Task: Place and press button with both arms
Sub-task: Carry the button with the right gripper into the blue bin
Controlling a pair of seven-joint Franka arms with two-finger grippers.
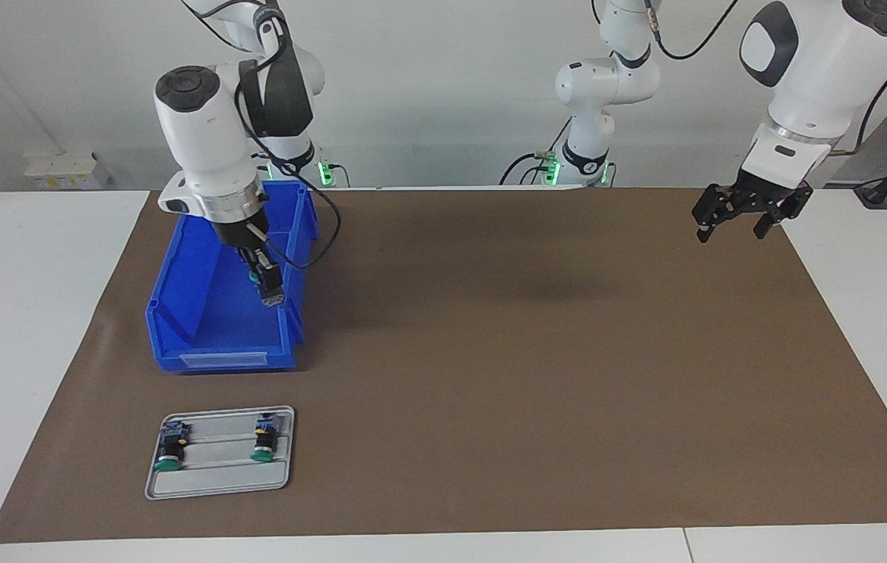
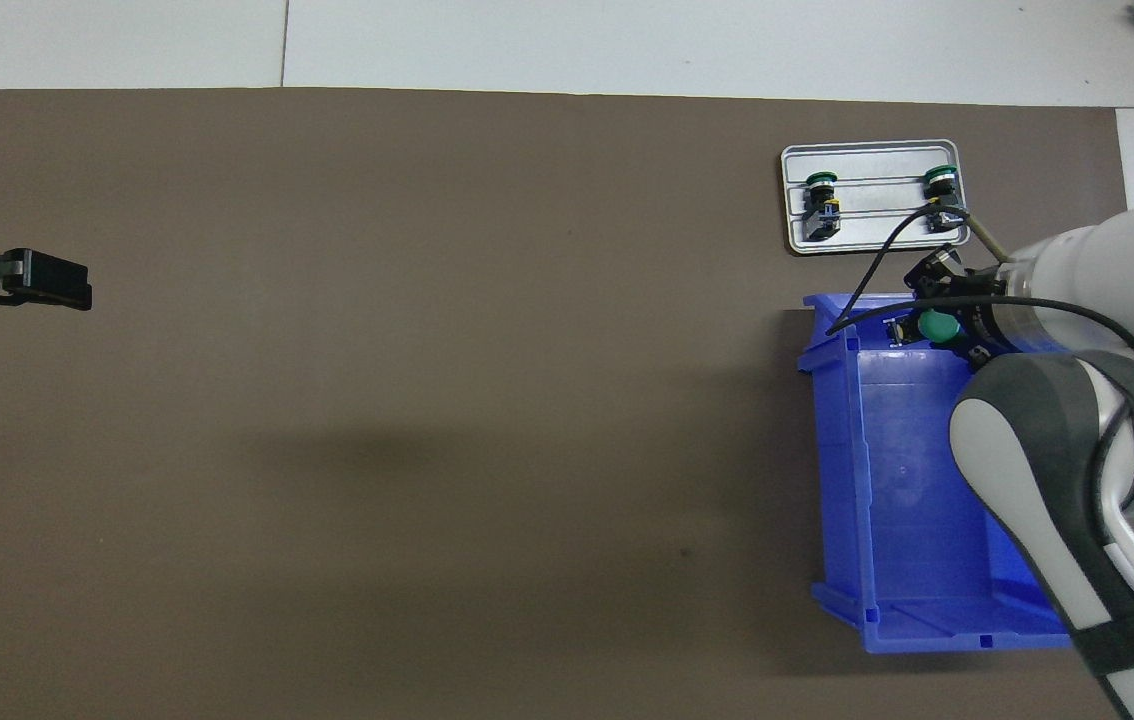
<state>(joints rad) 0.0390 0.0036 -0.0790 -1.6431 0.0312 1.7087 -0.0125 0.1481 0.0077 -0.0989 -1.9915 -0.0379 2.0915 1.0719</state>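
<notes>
Right tool (image 1: 270, 291) clamped on button (image 2: 937, 326), over blue bin (image 1: 201, 313). Pick done; next let btn go into bin. Left tool (image 1: 741, 215) wide, idle.

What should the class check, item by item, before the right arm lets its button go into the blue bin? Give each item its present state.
1. Right gripper shut on the button: ok, the green cap shows between its fingers.
2. Button over the blue bin: ok; the gripper hangs over the bin's end nearest the tray.
3. Other buttons still on the grey tray: ok, two lie in its upper grooves and the groove farthest from the robots is bare.
4. Left gripper out of the way: ok, open and waiting over the mat's left-arm end.
5. Brown mat between bin and tray bare: ok.
</notes>
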